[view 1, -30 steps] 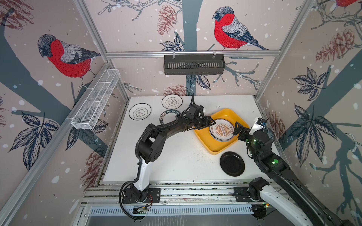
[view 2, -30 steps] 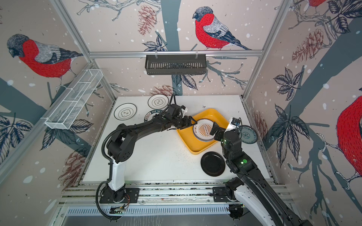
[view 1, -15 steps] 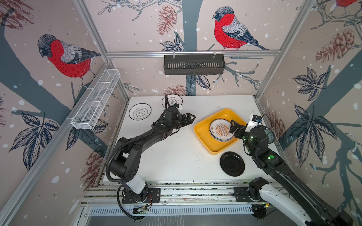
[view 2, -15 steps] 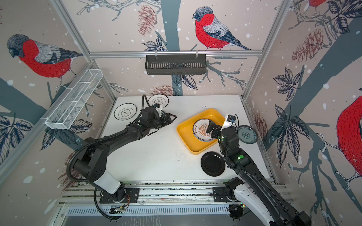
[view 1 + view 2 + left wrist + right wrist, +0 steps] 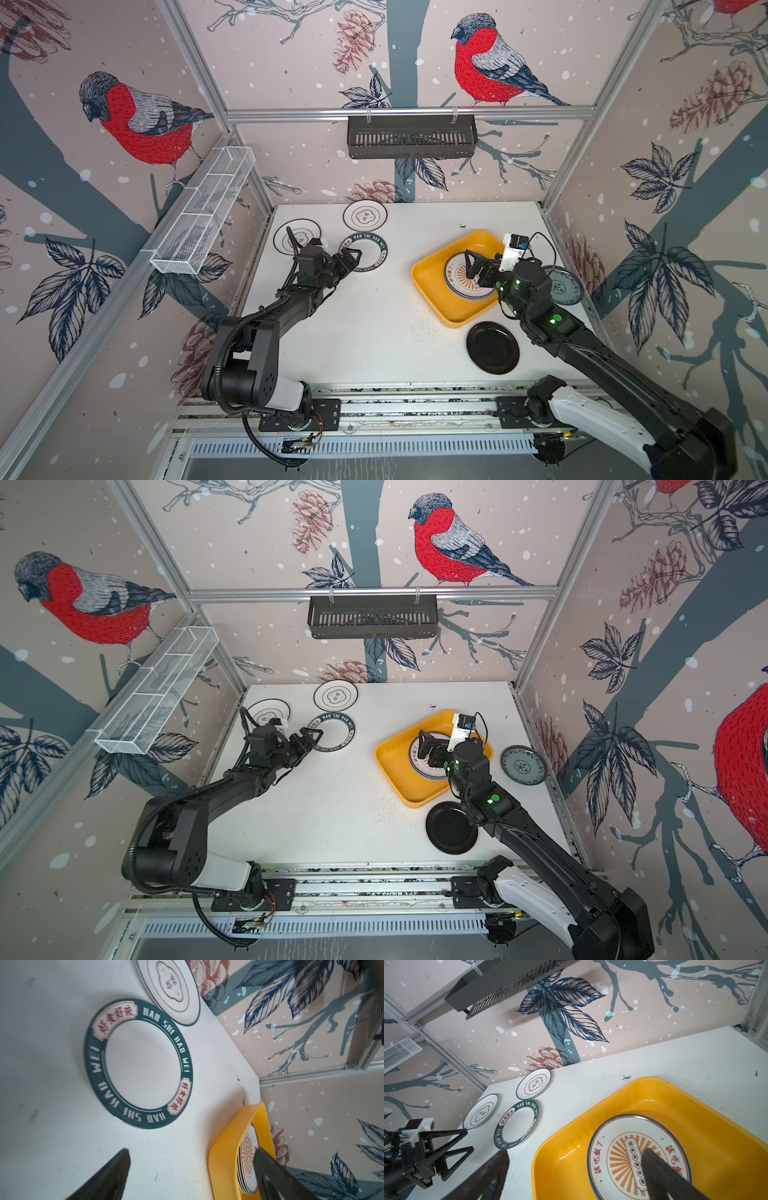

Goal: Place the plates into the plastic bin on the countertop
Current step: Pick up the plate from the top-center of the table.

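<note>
The yellow plastic bin sits right of centre on the white countertop and holds a stack of plates topped by an orange sunburst plate. My right gripper hovers open over that stack, empty. My left gripper is open and empty at the near-left rim of the dark lettered-rim plate, which lies flat ahead of the fingers. Two flower-outline plates lie at the back left. A black plate and a blue-green plate lie near the bin.
A black slotted basket hangs on the back rail. A white wire mesh rack is fixed to the left wall. Aluminium frame rails edge the countertop's sides, close beside the blue-green plate.
My left gripper has swung left from the bin's edge to the lettered-rim plate, its jaws widening. My right gripper has shifted left, further over the stack in the bin.
</note>
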`<state>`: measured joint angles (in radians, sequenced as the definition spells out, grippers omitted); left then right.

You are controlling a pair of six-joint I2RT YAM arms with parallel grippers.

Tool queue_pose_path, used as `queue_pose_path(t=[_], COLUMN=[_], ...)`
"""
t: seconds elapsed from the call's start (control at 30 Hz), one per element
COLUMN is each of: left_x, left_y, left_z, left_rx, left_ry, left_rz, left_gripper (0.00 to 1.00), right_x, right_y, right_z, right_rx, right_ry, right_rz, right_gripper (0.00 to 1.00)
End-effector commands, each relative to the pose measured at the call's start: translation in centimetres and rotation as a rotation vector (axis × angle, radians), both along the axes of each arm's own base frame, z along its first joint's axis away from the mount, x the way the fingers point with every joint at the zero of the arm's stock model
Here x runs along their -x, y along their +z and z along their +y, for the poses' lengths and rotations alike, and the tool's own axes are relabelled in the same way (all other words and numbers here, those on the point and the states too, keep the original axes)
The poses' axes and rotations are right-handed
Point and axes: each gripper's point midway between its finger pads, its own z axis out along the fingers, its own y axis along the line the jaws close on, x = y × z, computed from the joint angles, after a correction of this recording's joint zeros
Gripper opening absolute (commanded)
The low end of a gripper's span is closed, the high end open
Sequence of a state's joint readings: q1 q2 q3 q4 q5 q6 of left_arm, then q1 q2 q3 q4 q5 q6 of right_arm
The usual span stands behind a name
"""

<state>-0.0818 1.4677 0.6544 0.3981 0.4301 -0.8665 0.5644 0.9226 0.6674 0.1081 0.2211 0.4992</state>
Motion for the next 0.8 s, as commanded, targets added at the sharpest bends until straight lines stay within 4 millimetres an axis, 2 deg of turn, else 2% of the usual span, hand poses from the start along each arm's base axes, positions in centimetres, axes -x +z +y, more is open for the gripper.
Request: queue_pose_path(t=[0.0, 0.23, 0.47, 0.77], left_x=[-0.5, -2.0, -3.4, -4.0], left_y=[0.7, -2.3, -4.5, -6.9], left_z=[0.7, 1.1, 1.4, 1.4], left_rx=[0.062, 0.119, 0.145, 0.195], left_ry=[-0.022, -0.050, -0.029, -0.004], left_rz=[-0.052, -0.006, 0.038, 0.086], left_gripper=[0.92, 0.81, 0.80, 0.74], right_x=[-0.2, 0.1, 2.2, 3.7], right_y=[1.7, 1.4, 1.9, 1.7], right_z=[1.2, 2.7, 8.1, 14.4], right_rx=[-0.042, -0.041, -0.046, -0.030], right_ry=[0.033, 0.081, 0.317, 0.539], right_rz=[-0.046, -0.035, -0.074, -0.093], right_gripper=[1.00, 1.00, 1.00, 1.00])
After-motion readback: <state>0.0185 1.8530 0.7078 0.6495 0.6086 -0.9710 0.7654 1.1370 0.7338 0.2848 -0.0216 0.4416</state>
